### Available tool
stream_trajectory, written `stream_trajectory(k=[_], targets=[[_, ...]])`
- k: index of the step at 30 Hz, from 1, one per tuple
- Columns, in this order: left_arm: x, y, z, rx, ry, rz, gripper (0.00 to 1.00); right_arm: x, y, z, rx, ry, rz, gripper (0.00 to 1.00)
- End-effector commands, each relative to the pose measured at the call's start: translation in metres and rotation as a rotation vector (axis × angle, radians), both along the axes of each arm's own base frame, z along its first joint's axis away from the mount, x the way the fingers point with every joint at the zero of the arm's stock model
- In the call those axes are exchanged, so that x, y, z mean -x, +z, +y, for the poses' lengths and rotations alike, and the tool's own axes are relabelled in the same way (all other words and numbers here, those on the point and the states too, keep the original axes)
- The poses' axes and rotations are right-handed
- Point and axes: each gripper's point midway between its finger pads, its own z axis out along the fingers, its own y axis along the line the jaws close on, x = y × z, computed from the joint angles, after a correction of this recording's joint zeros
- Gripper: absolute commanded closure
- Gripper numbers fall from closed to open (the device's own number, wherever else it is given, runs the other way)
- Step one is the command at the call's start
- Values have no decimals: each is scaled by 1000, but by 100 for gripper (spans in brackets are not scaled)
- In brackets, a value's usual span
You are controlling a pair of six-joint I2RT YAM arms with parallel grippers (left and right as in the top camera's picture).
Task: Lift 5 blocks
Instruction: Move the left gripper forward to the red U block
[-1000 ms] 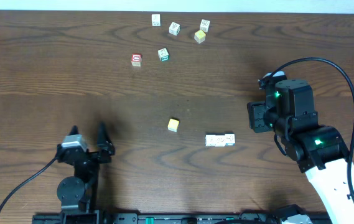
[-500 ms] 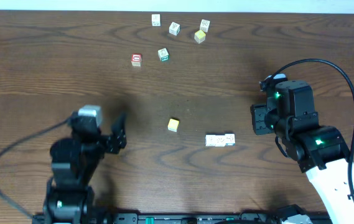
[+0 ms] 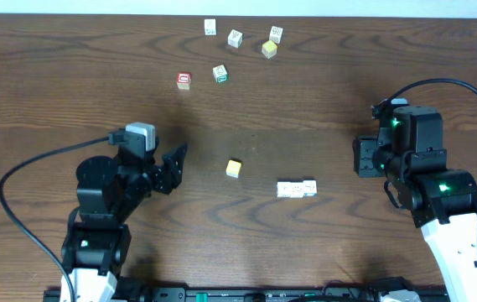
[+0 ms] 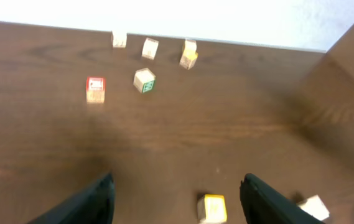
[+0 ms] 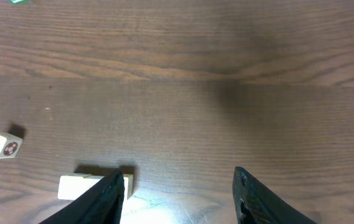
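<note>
Left gripper (image 4: 177, 186) and right gripper (image 5: 177, 177) are both part open, empty.
The yellow-orange block (image 3: 234, 169) sits near, ahead of the left — a close now would not touch it, the fingers being too high; the right's fingers, high above the table and well right of the whitish blocks (image 3: 297, 190), can't nudge them.

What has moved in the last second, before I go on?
The left gripper swung forward and inward toward the yellow block, jaws open and empty. The right gripper drew slightly to its right, also empty. Nothing grasped or released. The yellow block, two whitish blocks and red-bordered block stayed put.
</note>
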Motion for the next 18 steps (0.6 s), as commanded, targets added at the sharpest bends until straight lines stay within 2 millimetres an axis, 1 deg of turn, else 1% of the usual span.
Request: stream_trajectory(k=[1, 2, 4, 5, 7, 8, 10, 14, 18], targets=[[-12, -2, -5, -4, -29, 11, 26, -4, 5, 1, -17, -1, -10, 47], [-17, -9, -4, -9, -20, 39, 23, -4, 3, 1, -16, -1, -2, 46], [-26, -21, -2, -17, -3, 87, 23, -6, 0, 1, -15, -2, 11, 46], [-34, -31, 1, -31, 18, 124, 23, -7, -4, 1, -13, -1, 22, 47], [-45, -43, 5, -49, 44, 169, 23, -8, -8, 2, -12, -1, 38, 48], [-56, -51, 7, -58, 54, 203, 23, -9, -13, 3, -13, 1, 57, 50], [-68, -55, 7, -66, 62, 227, 23, -10, -17, 3, -14, 3, 71, 51], [-94, -57, 8, -84, 72, 252, 23, -13, -21, 5, -18, 7, 78, 52], [-120, -60, 12, -173, 118, 256, 23, -15, -21, 5, -18, 7, 74, 52]])
